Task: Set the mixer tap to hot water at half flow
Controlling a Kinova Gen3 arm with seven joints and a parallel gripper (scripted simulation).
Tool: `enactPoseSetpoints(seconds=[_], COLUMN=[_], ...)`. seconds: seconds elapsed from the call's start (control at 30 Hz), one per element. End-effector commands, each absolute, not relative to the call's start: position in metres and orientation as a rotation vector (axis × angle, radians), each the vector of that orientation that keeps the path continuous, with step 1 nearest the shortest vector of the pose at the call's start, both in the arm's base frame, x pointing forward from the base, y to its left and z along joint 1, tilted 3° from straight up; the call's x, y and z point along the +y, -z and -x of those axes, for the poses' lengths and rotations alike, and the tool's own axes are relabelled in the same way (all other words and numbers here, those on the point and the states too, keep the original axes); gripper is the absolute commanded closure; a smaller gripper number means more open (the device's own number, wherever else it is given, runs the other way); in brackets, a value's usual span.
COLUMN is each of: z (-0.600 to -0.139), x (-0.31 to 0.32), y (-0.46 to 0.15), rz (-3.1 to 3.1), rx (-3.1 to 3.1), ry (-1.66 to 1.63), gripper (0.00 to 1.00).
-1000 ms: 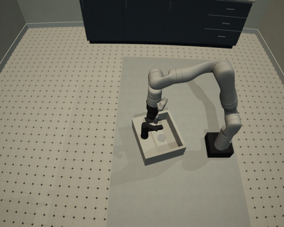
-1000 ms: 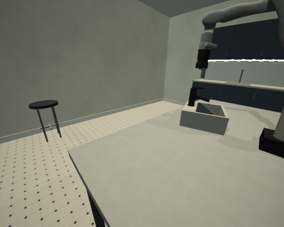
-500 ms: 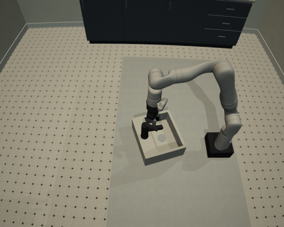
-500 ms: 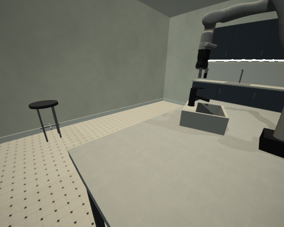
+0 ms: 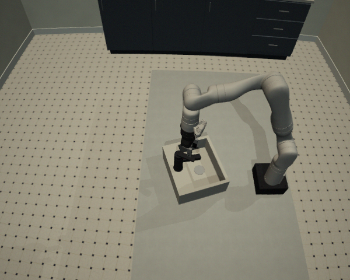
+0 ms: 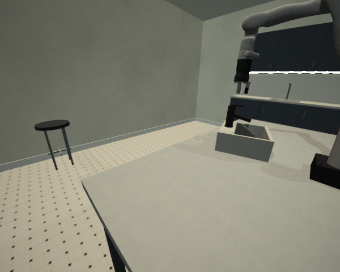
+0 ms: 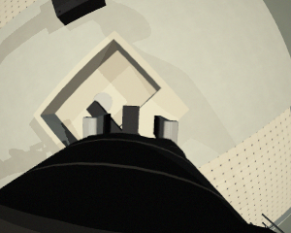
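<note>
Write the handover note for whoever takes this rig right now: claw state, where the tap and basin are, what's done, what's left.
Claw: open, holding nothing, pointing down, hanging above the tap with a clear gap to it.
Mixer tap: black, standing on the left rim of the basin, spout reaching over the bowl. Its lever lies low and about level on top of the tap body. The red and blue dots cannot be made out in any view.
Basin: on the grey table, near the arm's base.
Done: the claw is positioned over the tap.
Left: descend, take the lever, swing it fully to the red side, lift it halfway.
</note>
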State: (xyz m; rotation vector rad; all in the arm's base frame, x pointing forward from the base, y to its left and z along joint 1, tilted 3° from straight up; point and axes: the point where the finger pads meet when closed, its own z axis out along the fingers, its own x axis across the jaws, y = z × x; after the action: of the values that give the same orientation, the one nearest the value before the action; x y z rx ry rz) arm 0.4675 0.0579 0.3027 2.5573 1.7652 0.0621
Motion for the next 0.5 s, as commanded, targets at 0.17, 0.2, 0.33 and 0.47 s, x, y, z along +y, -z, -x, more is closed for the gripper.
enactPoseSetpoints(seconds=[0.17,0.2,0.33,0.47], z=[-0.4677,-0.4678,-0.4685,-0.4690], x=[0.0557,0.0557,0.0558,0.0559], y=[-0.3032,-0.3031,-0.3018,-0.3004], rz=[-2.549,-2.549,-2.548,-2.547], rx=[1.774,1.774,1.774,1.774], ry=[-0.056,-0.057,-0.059,-0.062], gripper=[0.00,0.00,0.00,0.00])
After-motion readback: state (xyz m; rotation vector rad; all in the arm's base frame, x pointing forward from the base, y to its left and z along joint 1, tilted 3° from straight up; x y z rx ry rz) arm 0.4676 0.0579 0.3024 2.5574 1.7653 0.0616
